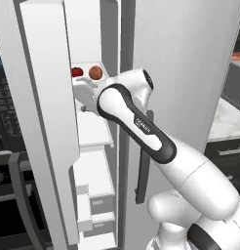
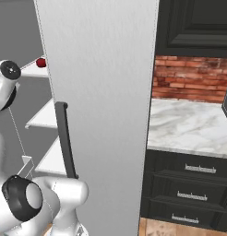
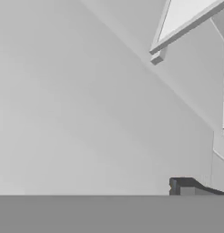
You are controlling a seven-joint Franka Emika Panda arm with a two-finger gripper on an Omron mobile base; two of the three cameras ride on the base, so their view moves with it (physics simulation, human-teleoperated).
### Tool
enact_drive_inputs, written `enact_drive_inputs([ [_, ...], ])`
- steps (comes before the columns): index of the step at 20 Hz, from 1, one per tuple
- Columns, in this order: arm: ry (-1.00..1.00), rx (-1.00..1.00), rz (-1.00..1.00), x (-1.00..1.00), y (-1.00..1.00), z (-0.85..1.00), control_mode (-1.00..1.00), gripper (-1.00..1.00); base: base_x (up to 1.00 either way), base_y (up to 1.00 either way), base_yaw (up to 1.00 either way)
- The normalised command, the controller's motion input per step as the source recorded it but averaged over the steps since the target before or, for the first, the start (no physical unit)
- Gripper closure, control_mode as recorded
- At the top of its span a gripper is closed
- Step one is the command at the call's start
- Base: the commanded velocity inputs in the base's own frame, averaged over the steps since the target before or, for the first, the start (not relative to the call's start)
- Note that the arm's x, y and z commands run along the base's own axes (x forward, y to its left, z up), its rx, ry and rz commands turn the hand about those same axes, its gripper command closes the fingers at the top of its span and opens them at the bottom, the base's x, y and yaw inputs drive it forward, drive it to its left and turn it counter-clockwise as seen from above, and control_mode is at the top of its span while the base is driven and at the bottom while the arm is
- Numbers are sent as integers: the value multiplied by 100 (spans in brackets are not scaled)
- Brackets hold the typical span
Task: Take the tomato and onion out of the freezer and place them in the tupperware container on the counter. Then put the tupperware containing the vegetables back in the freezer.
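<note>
The freezer [image 1: 85, 34] stands open, its door [image 1: 44, 97] swung out to the left. On an upper white shelf lie the deep-red tomato [image 1: 77, 72] and, right of it, the orange-brown onion [image 1: 95, 72]. The tomato [image 2: 41, 62] also peeks past the door edge in the right base view. My arm reaches into the compartment, and my gripper [image 1: 84, 102] hangs just below that shelf, partly behind the door. In the hand view one dark fingertip [image 3: 182, 187] rises at the lower right before the grey inner wall, with nothing between the jaws. The tupperware container is out of view.
A closed grey fridge door with a long dark handle [image 2: 64, 138] stands right of the opening. The marble counter [image 2: 189, 124] over dark drawers [image 2: 194, 184] lies further right, backed by brick. Lower white shelves [image 1: 92, 129] and drawers [image 1: 100, 202] sit under the hand. A black oven [image 1: 5, 122] is at the far left.
</note>
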Motion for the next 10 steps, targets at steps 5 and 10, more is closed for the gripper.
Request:
enact_drive_inputs([
  [5, -5, -5, -2, -44, -60, 81, -100, -100, 0, 0, 0],
  [10, 0, -24, -8, -9, -75, 37, -100, -100, 0, 0, 0],
])
